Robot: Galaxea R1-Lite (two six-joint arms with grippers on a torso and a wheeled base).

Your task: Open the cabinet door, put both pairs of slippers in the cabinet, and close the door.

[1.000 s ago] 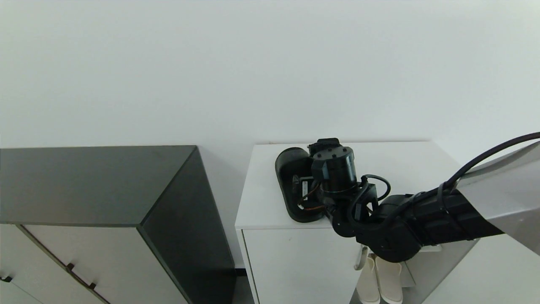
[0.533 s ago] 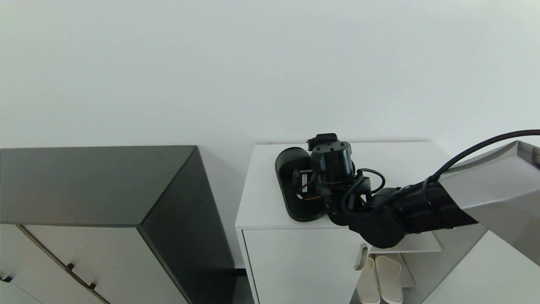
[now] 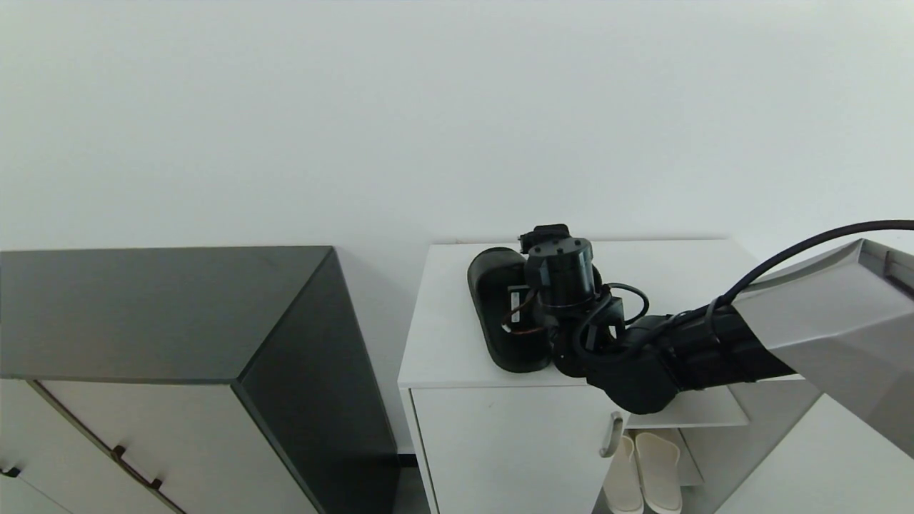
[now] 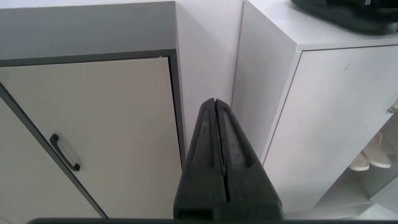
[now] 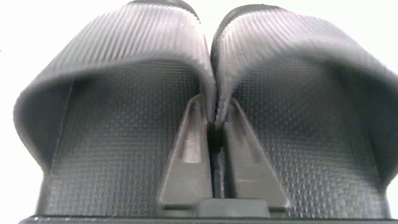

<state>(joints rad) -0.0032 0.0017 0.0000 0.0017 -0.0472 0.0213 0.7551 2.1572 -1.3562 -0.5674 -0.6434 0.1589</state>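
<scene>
A pair of black slippers [image 3: 500, 310] lies on top of the white cabinet [image 3: 443, 343]. My right gripper [image 5: 216, 124] is shut on the slippers' inner straps [image 5: 211, 68], pinching the two together. A pair of white slippers [image 3: 643, 471] stands on the lower shelf inside the cabinet, whose right side is open. The cabinet's left door [image 3: 507, 450] is shut, with its handle [image 3: 610, 434] at its edge. My left gripper [image 4: 214, 109] is shut on nothing, low in front of the gap between the two cabinets. The white slippers [image 4: 372, 157] show past the door edge.
A dark-topped cabinet [image 3: 164, 307] with pale doors and black handles [image 4: 64, 152] stands left of the white one, with a narrow gap between them. A plain white wall [image 3: 457, 121] is behind both. An inner shelf [image 3: 689, 414] sits above the white slippers.
My right arm has drawn in, its forearm and elbow rising and shifting left in the head view. The black slippers have barely shifted on the cabinet top.
</scene>
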